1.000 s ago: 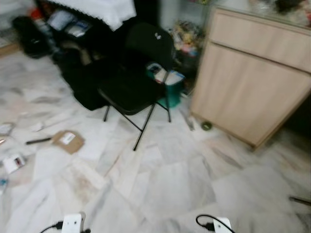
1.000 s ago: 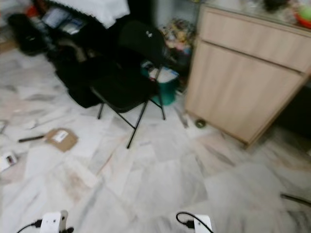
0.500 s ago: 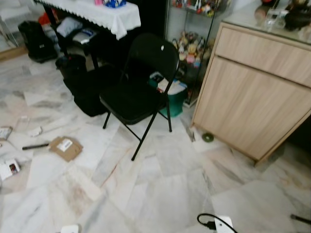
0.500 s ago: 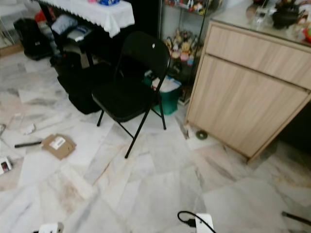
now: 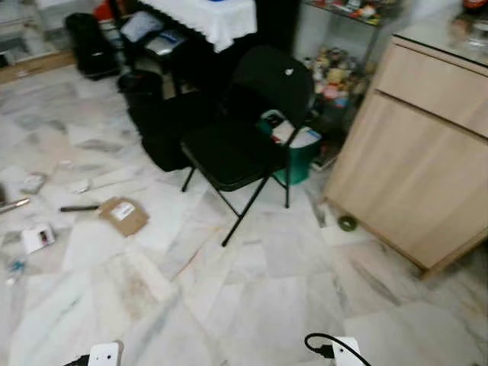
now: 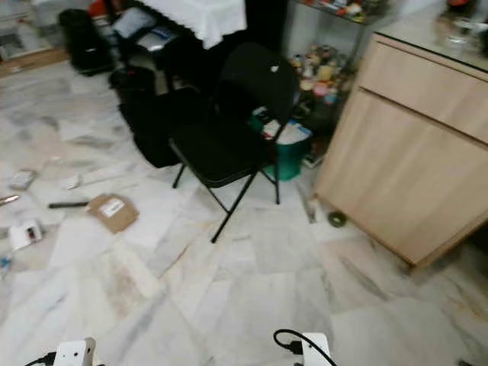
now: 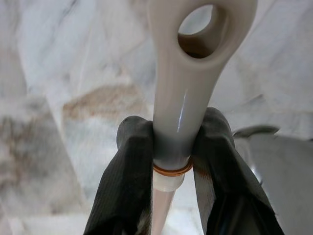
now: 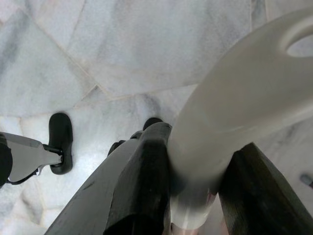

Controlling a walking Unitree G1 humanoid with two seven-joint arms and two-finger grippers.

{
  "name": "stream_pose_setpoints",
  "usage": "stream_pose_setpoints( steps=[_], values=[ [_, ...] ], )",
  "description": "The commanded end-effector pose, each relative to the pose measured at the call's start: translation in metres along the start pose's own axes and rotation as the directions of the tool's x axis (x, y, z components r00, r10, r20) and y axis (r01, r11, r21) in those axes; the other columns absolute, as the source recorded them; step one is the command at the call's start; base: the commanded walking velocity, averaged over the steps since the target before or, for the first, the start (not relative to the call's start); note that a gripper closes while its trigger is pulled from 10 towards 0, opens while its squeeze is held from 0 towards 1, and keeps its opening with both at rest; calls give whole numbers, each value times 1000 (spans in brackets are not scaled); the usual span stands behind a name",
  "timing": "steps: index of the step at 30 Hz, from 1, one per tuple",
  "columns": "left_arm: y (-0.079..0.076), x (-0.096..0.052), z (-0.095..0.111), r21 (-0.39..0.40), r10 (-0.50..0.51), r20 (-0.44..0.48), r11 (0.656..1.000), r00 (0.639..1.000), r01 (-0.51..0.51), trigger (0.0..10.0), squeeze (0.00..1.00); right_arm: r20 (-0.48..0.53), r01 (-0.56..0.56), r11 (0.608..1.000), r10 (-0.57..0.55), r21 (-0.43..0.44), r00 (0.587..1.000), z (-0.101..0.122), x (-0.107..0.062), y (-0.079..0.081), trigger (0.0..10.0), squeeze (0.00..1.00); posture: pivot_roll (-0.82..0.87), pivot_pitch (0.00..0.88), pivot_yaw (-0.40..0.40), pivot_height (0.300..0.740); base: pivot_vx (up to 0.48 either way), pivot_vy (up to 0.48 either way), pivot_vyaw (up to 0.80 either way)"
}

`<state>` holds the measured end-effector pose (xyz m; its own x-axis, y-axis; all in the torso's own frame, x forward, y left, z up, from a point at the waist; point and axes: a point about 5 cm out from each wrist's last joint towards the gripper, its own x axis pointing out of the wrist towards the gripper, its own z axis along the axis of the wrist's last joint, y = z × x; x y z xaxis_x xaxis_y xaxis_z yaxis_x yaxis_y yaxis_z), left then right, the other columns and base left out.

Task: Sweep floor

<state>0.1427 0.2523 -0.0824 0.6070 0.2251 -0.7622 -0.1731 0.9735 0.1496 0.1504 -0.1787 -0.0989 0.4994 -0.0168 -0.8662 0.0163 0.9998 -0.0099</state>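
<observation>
Between the two black fingers (image 7: 128,176) of my left gripper (image 7: 168,161) sits a pale grey plastic handle (image 7: 190,73) with a hanging hole at its end, clamped just above an orange ring where the grip meets a thinner shaft. My right gripper (image 8: 195,181) is likewise clenched on a second pale handle (image 8: 234,117), fatter and also holed at its tip. I judge these to be the broom and dustpan handles, though neither head is visible, so I cannot say which is which.

Both handles look like hard, glossy plastic: light and stiff, but slick. I expect them to twist in the pads if I push sideways with force, so the hold near the ring, where the grip flares, seems the sensible place.

Ahead of the left gripper and off to its outer side, litter lies on the marble floor (image 5: 252,290): a flat brown cardboard packet (image 5: 123,216), a dark pen-like stick (image 5: 79,207) just beside it, and small white scraps (image 5: 37,236) further out. Straight ahead stands a black folding chair (image 5: 248,141); ahead of the right gripper is a wooden cabinet (image 5: 427,160) with a small round green object (image 5: 348,223) at its foot.
</observation>
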Motion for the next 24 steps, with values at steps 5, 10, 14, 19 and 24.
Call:
stream_pose_setpoints(
  steps=[5,10,14,19,24],
  values=[
    [-2,-4,-16,-31,-4,-65,1000,998,2,10000,0,-25,-15,1000,14,-11,1000,-8,-1,3,10000,0,9,97,-49,740,0,0,800],
    [-2,-4,-16,-33,-3,-69,999,998,1,10000,0,-27,-14,1000,14,-10,1000,-8,-1,2,10000,0,9,96,-49,740,0,0,800],
    [-3,-3,-16,-31,-6,-72,1000,997,3,10000,0,-25,-8,1000,8,22,1000,-8,-1,2,10000,0,3,99,-45,740,0,0,341],
    [-6,-1,-11,-26,-16,-70,1000,997,14,10000,0,-15,5,999,-4,46,1000,-2,0,0,10000,0,-11,83,-35,740,0,0,0],
    [-11,3,-1,-13,-32,-60,999,998,32,10000,0,6,33,997,-33,70,999,5,1,-7,10000,0,-62,49,-16,740,0,0,0]
  ],
)
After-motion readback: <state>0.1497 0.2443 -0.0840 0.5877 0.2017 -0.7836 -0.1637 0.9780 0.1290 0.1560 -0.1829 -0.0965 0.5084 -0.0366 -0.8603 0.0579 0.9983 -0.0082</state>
